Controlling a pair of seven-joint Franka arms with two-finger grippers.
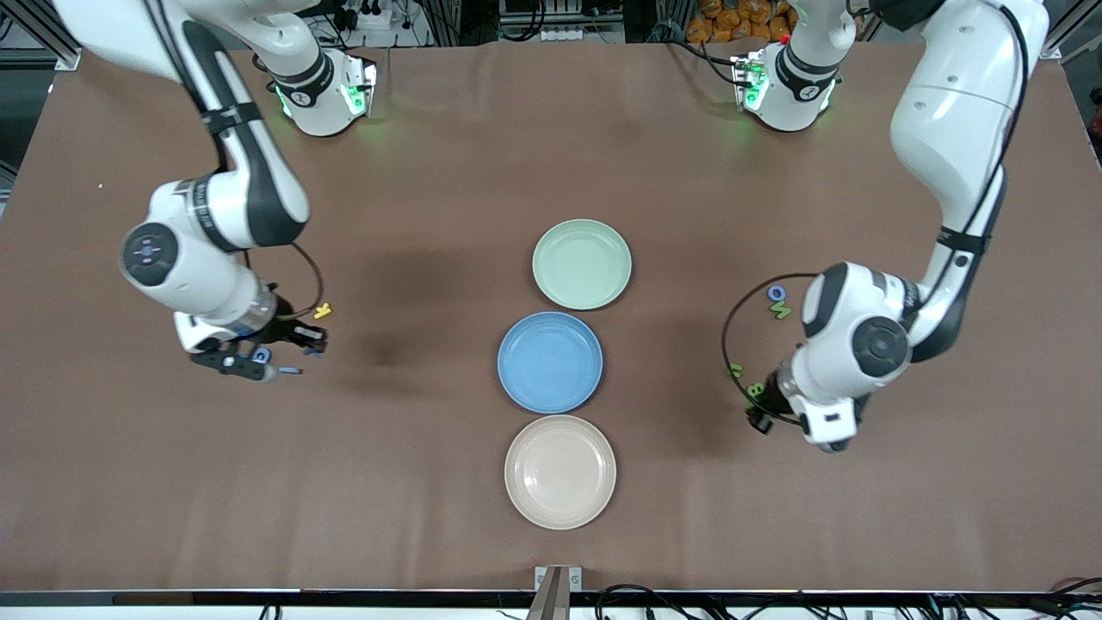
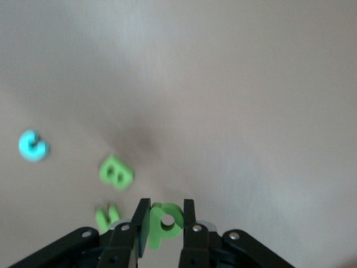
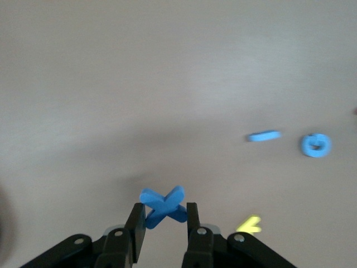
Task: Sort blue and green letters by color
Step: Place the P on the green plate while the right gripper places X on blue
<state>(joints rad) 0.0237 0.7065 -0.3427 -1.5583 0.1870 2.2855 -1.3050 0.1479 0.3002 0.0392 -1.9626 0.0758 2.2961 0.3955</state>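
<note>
1. Brown desk (image 1: 430, 517), both arms reaching down over it, one at each end.
2. Three plates in a row down the desk's middle: green plate (image 1: 582, 263) farthest from the front camera, blue plate (image 1: 550, 362) just beside it in the middle, beige plate (image 1: 560, 471) nearest. All three hold nothing.
3. Left hand (image 2: 166, 223) low over the left arm's end of the desk, clamped on a green P (image 2: 165, 221); the letter sits between the two fingers, its loop between the tips.
4. Right hand (image 3: 163, 218) low over the right arm's end of the desk, fingers pinching a blue x (image 3: 163, 204); the letter's upper arms poke out above the fingertips.
5. Loose letters at the left arm's end: green B (image 2: 115, 172) and green u (image 2: 107, 218) on the desk near the left hand, a blue G (image 2: 33, 145) a bit apart from them.
6. In the front view, a blue o (image 1: 776, 293) touching a green letter (image 1: 781, 311), farther from the front camera than the green B; which letter, can't tell.
7. Loose letters at the right arm's end: a round blue letter (image 3: 316, 145), a flat blue piece (image 3: 264, 135) beside it, and a small yellow letter (image 3: 249, 225) near the right hand.
</note>
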